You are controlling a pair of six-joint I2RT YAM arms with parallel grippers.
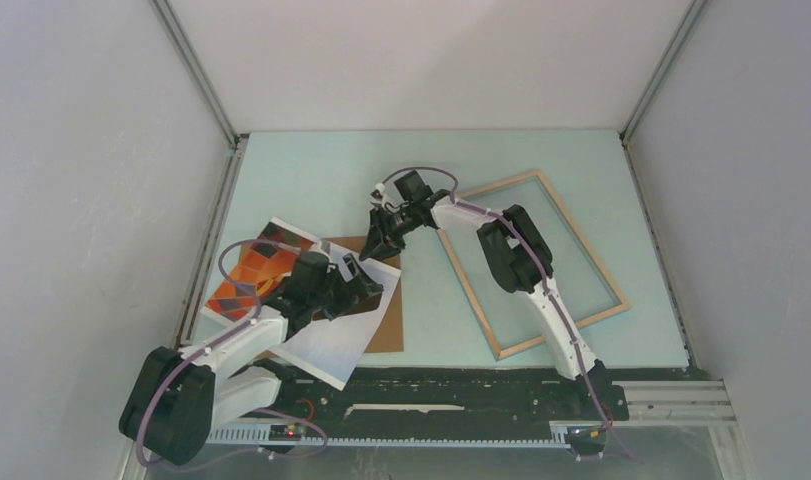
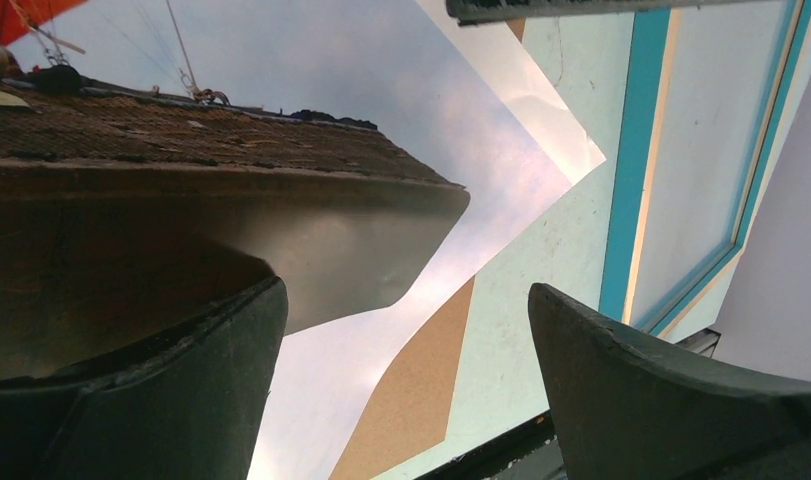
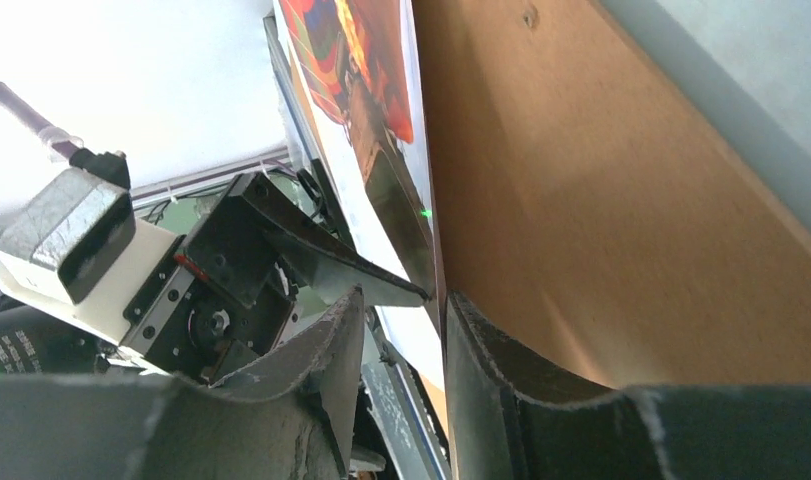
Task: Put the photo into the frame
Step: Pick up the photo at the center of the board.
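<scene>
My left pincer is spread wide, released, with nothing between its fingers. Right under it lies the photo, flat. The pale sky sits below the pincer, and the dark block and orange-red balloons run off to the pincer's left, partly under my left arm. The photo rests on a brown board, and a strip of that board shows past the photo's edge, just to the right of the left pincer.

Now my right pincer: it's down at the photo's far corner, just beyond the left pincer, the two near each other but apart. From its wrist I see the photo's edge running straight into the narrow gap between its fingers, the board on the right-hand finger's side. It's not pinching the paper yet, only straddling it.

The frame lies flat on the bench, off to the right of both pincers and apart from the photo. Its wood side is up, the bench shows through its opening, and my right arm stretches across it. From the left wrist, its blue edge shows beyond the right finger.
</scene>
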